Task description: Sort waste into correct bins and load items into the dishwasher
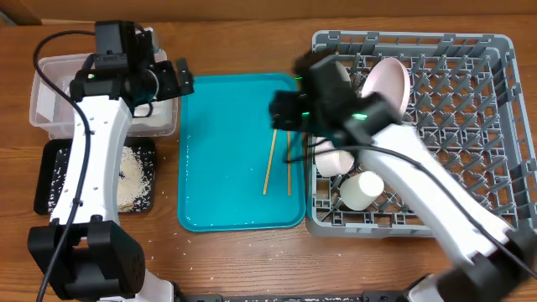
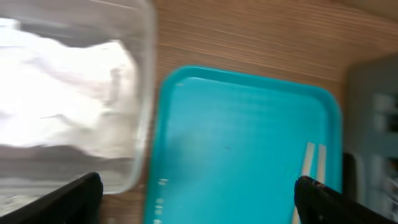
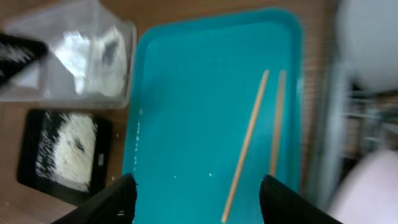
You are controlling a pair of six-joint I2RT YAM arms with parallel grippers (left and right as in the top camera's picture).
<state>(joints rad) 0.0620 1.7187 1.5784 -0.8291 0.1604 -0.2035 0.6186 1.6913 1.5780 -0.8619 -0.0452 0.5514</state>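
Overhead first, Ana: where are the chopsticks (image 1: 270, 164)?

Ben, both lie side by side on the right part of the teal tray (image 1: 226, 126), near the grey rack (image 1: 470, 109).

And the right gripper (image 3: 198, 190)?

It hangs above that tray, jaws apart with nothing between them; in its wrist view the chopsticks lie below and to the right.

What's in the rack?

A pink plate (image 1: 388, 84) on edge, a white bowl (image 1: 336, 159) and a small white cup (image 1: 361, 191).

The left gripper (image 1: 172, 80)?

Jaws wide apart, empty, by the right end of the clear tub (image 1: 46, 109). The napkin (image 2: 56, 93) lies inside that tub.

The rice (image 1: 134, 176)?

Piled in the black tray (image 1: 50, 176), in front of the tub on the tabletop (image 1: 252, 260).
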